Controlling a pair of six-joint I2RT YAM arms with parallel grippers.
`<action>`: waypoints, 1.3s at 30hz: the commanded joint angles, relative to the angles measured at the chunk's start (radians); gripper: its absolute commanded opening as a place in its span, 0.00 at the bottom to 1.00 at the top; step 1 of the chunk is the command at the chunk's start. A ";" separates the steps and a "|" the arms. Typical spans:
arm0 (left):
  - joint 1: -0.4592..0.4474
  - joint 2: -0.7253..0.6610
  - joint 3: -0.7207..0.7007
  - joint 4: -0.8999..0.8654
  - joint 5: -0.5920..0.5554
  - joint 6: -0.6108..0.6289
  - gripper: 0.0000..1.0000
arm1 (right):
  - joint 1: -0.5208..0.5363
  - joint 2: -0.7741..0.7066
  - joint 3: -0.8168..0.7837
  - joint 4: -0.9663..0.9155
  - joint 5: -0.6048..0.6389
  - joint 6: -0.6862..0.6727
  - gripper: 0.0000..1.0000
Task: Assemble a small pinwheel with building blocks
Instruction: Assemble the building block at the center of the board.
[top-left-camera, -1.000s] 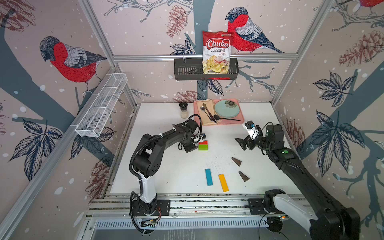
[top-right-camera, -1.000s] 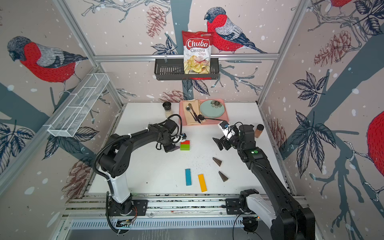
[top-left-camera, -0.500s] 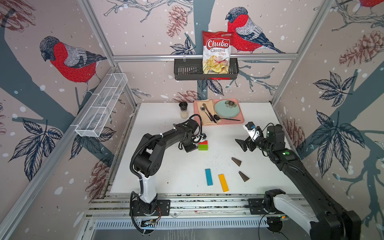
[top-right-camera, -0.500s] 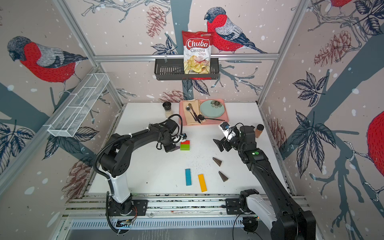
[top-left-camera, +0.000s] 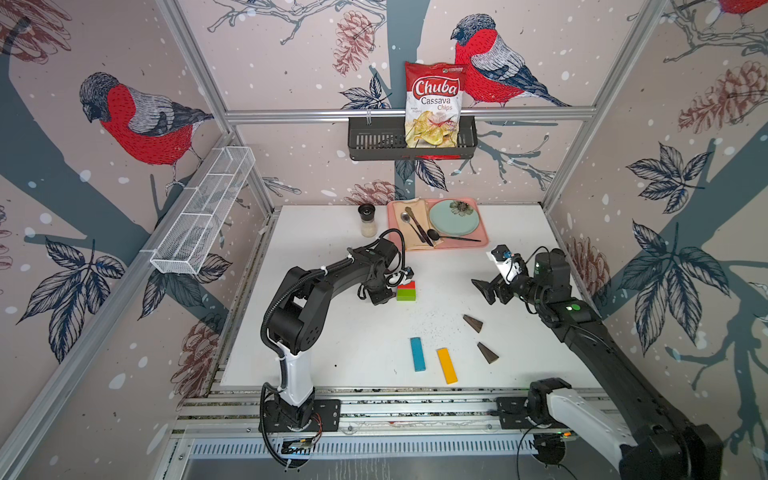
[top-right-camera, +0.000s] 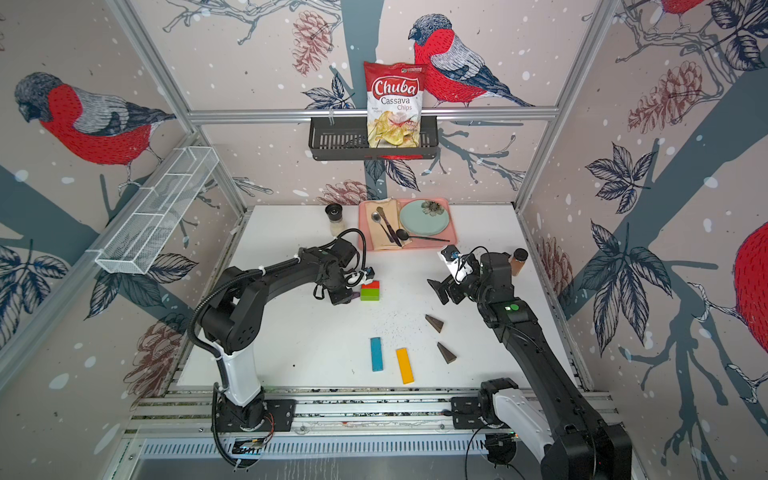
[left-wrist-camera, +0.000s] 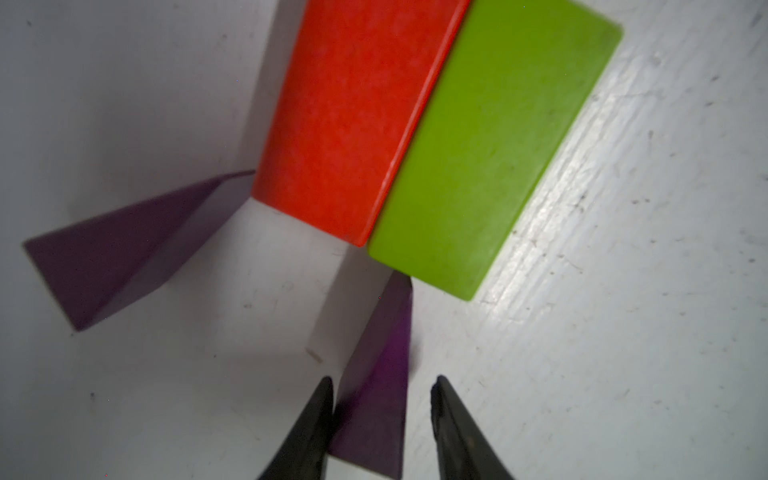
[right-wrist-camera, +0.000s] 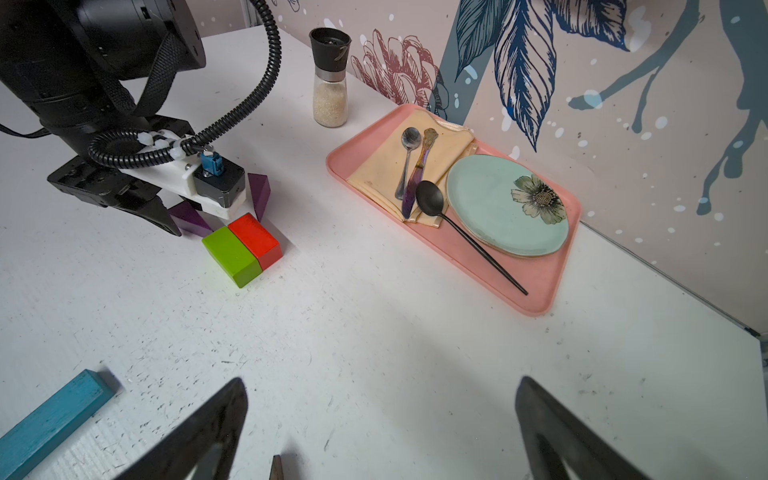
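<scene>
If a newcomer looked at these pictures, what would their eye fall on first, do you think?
The bright red brick and green brick side by side mid-table stand out first, with the left gripper straddling a purple triangular wedge that points at the green one. Next, the red-and-white Chuba chips bag in the black basket on the back wall.

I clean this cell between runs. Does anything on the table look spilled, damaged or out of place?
Only a patch of dark specks on the white table, between the green block and a brown wedge. In the right wrist view they look like scratches and scuffs, not a spill. Nothing else stands out.
</scene>
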 joint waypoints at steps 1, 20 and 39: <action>-0.001 0.002 0.011 -0.012 0.009 0.008 0.46 | -0.001 -0.005 -0.001 0.003 -0.012 0.002 1.00; 0.004 0.002 0.007 -0.021 0.063 -0.010 0.45 | -0.001 -0.004 -0.001 0.000 -0.018 0.000 1.00; 0.020 -0.002 0.004 -0.003 0.017 -0.020 0.67 | -0.001 0.014 -0.008 0.007 -0.056 -0.019 1.00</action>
